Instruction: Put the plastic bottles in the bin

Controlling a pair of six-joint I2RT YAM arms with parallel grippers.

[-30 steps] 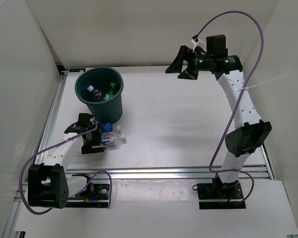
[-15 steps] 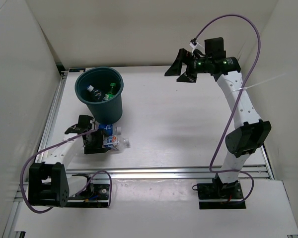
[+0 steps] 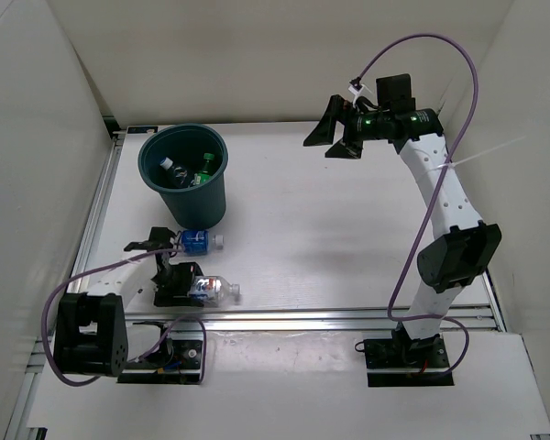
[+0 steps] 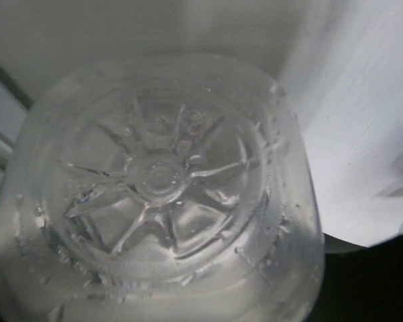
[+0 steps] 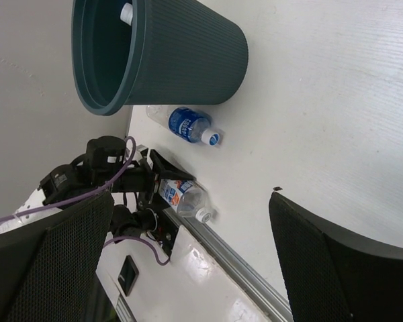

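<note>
Bottles, four in view. Two are already inside the bin: a green bottle and a clear bottle with a white cap. Two are outside it, so by my reckoning the job is about half done. A blue-labelled bottle lies on its side on the table, just beside the foot of the bin, cap pointing right, with nothing touching it. The held bottle is nearer the front edge, also on its side with its cap to the right. The blue-labelled bottle lies between it and the bin. The left gripper is pinched onto the held bottle's base end. In the left wrist view that ribbed base fills nearly the whole picture and a dark finger shows at the lower right. I cannot tell whether this bottle is lifted or resting on the table. It has yet to go up and over the rim. The right gripper hangs high over the far right of the table, spread wide, empty, and well apart from every bottle.
</note>
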